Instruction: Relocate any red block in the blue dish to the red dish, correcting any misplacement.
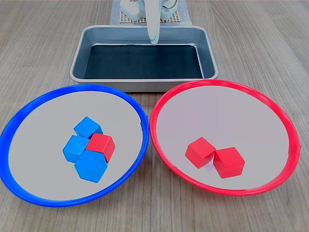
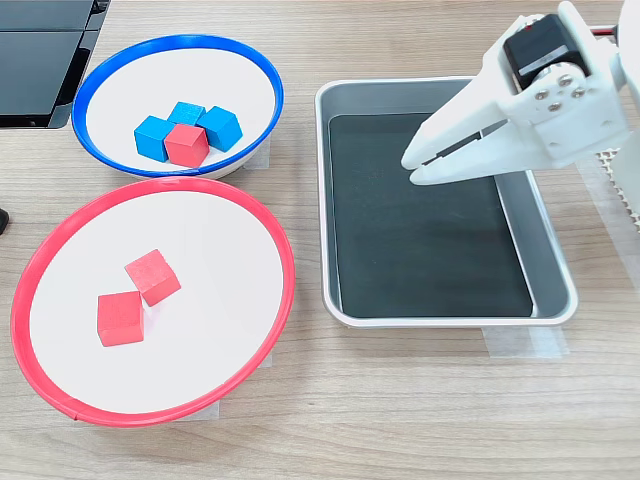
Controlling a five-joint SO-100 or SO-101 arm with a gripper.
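White fingers [image 2: 412, 167] hang over the metal tray [image 2: 555, 265] in the second exterior view, their tips nearly together with only a thin slit between them, and they hold nothing. In the first exterior view only a pale tip [image 1: 153, 38] shows, pointing down above the tray's [image 1: 78, 58] far edge. The red block [image 1: 102, 146] lies in the blue dish [image 1: 29, 108], pressed against three blue cubes [image 1: 90, 166]; in the first exterior view it sits on the right of that cluster, touching all three. In the second exterior view the same block [image 2: 186, 145] is at the near edge of the cluster, with blue cubes [image 2: 219, 127] on either side and behind it, inside the blue dish [image 2: 105, 65]. The red dish [image 1: 285, 125] stands just beside the blue one, their rims almost touching in the first exterior view. It holds two red cubes [image 1: 228, 162] that touch each other, set a little left of its middle in the first exterior view. In the second exterior view the red dish [image 2: 250, 215] lies nearer the camera than the blue one, and its two cubes [image 2: 121, 318] sit left of centre. The tray is dark inside and holds no blocks. All three vessels rest on a wood-grain counter [image 1: 270, 43], with the tray beyond the two dishes in the first exterior view and to their right on the counter [image 2: 400, 400] in the second exterior view. The fingers are well apart from the red block.
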